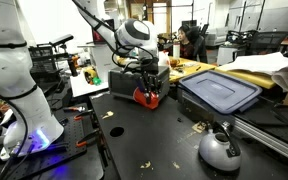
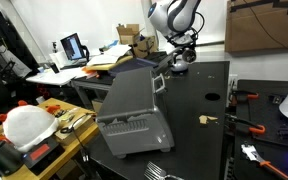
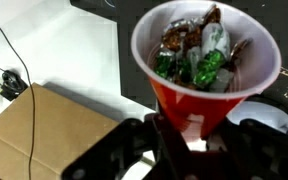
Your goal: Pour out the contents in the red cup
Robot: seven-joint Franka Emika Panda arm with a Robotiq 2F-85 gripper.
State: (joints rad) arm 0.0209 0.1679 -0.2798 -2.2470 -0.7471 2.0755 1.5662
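The red cup [image 3: 212,92] fills the wrist view, upright with its pale rim on top. It holds shiny green and brown wrapped pieces [image 3: 196,52], not pale puffy bits. My gripper [image 3: 189,145] is shut on the cup's lower part, one dark finger on each side. In an exterior view the gripper [image 1: 144,78] holds the cup [image 1: 147,98] low over the black table. In an exterior view the gripper [image 2: 181,55] is at the far end of the table, and the cup is hidden there. Small pale bits [image 1: 196,127] lie scattered on the table.
A grey toaster oven [image 2: 134,110] stands on the black table and also shows in an exterior view [image 1: 222,92]. A grey rounded kettle-like object [image 1: 219,150] is near the front. A cardboard box [image 3: 44,135] lies beside the cup. Red-handled tools [image 2: 249,100] lie at the table's side.
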